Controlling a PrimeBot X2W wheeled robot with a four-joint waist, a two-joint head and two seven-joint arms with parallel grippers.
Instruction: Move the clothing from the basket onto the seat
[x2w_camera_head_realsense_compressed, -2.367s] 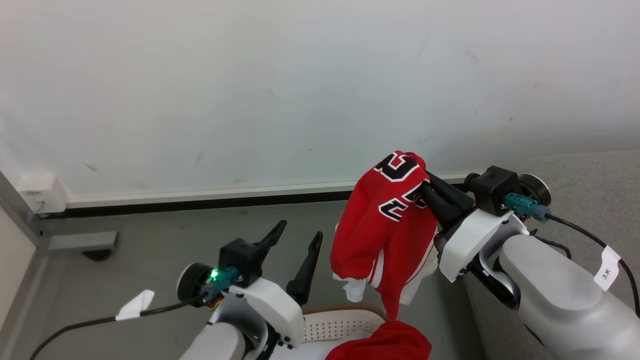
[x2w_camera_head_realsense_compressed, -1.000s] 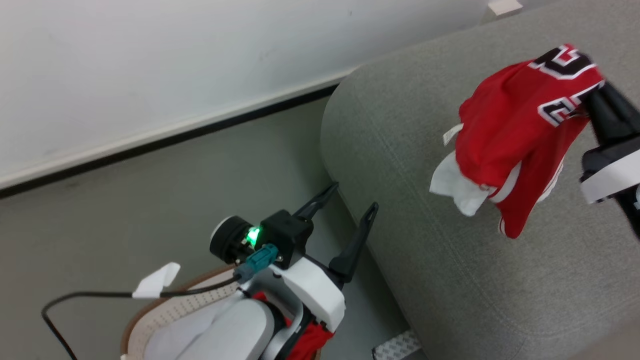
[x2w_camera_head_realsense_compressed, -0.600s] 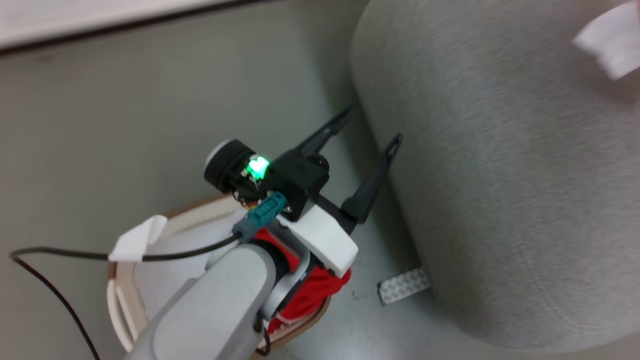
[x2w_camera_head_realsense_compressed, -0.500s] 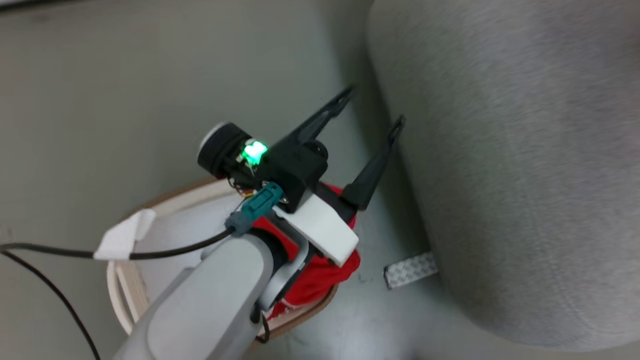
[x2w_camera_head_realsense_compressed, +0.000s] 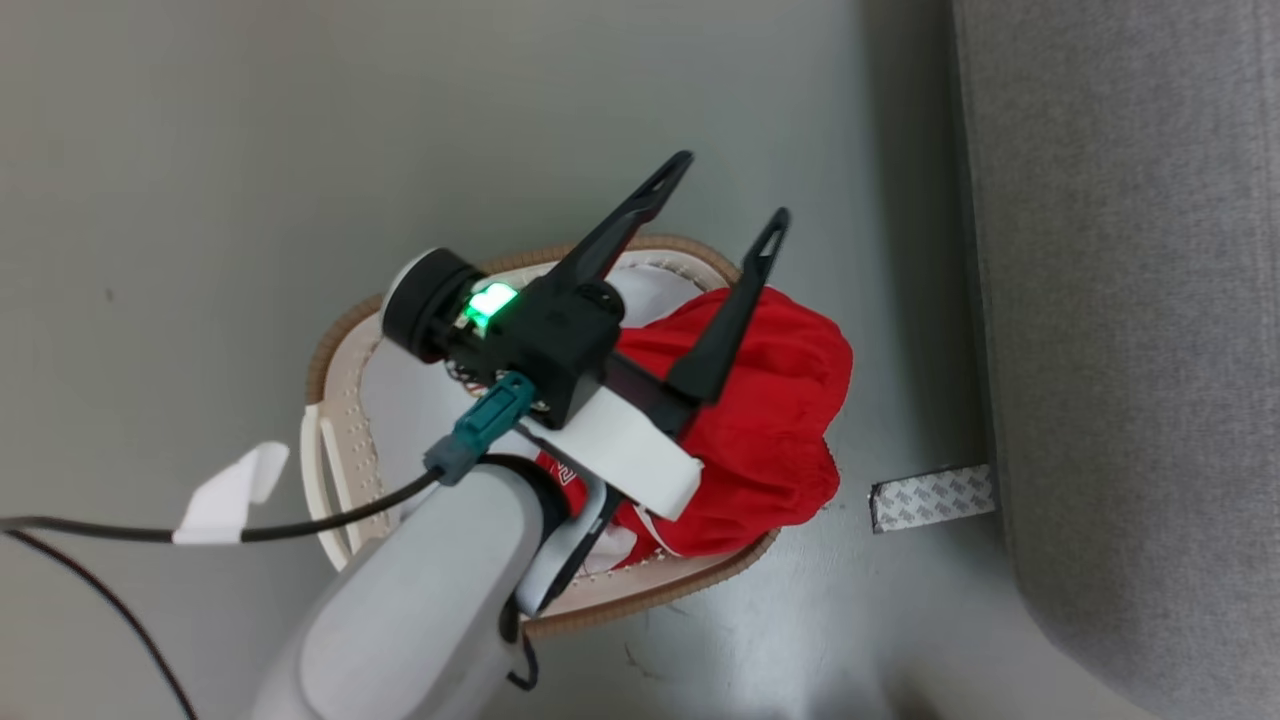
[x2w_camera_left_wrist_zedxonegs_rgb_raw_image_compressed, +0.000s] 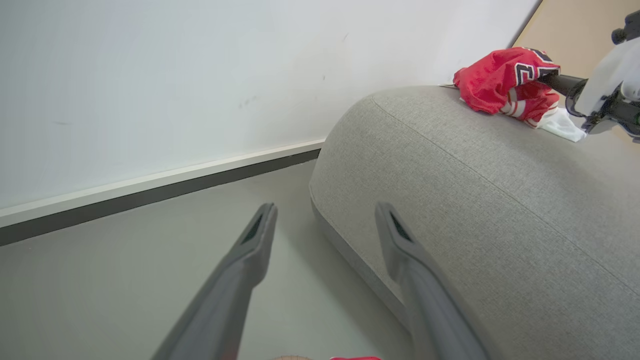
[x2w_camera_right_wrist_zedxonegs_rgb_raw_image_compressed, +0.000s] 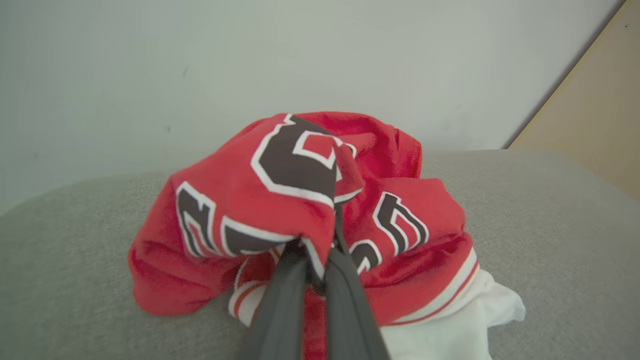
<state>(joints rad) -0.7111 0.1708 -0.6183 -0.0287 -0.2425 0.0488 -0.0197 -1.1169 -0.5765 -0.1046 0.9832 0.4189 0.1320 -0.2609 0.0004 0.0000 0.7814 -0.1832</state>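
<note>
Cloth this soft and light should take a pinch on any raised fold: the plain red garment (x2w_camera_head_realsense_compressed: 770, 440) lies heaped in the basket (x2w_camera_head_realsense_compressed: 650, 600) under the spread, empty left gripper (x2w_camera_head_realsense_compressed: 730, 188). Farther off, the right gripper (x2w_camera_right_wrist_zedxonegs_rgb_raw_image_compressed: 317, 260) clamps the jersey (x2w_camera_right_wrist_zedxonegs_rgb_raw_image_compressed: 260, 200), crumpled on the seat (x2w_camera_right_wrist_zedxonegs_rgb_raw_image_compressed: 550, 225).

Basket (x2w_camera_head_realsense_compressed: 655, 598) on floor (x2w_camera_head_realsense_compressed: 200, 150), left of seat (x2w_camera_head_realsense_compressed: 1130, 300), not touching. Garment (x2w_camera_head_realsense_compressed: 770, 440) in basket, heaped toward seat side, over rim. Tape strip (x2w_camera_head_realsense_compressed: 932, 497) on floor between basket and seat. Left gripper (x2w_camera_head_realsense_compressed: 731, 187) above basket. Jersey (x2w_camera_right_wrist_zedxonegs_rgb_raw_image_compressed: 280, 200) apparently resting on seat top, right gripper (x2w_camera_right_wrist_zedxonegs_rgb_raw_image_compressed: 317, 260) in its folds. Wall (x2w_camera_left_wrist_zedxonegs_rgb_raw_image_compressed: 150, 75) behind seat.
</note>
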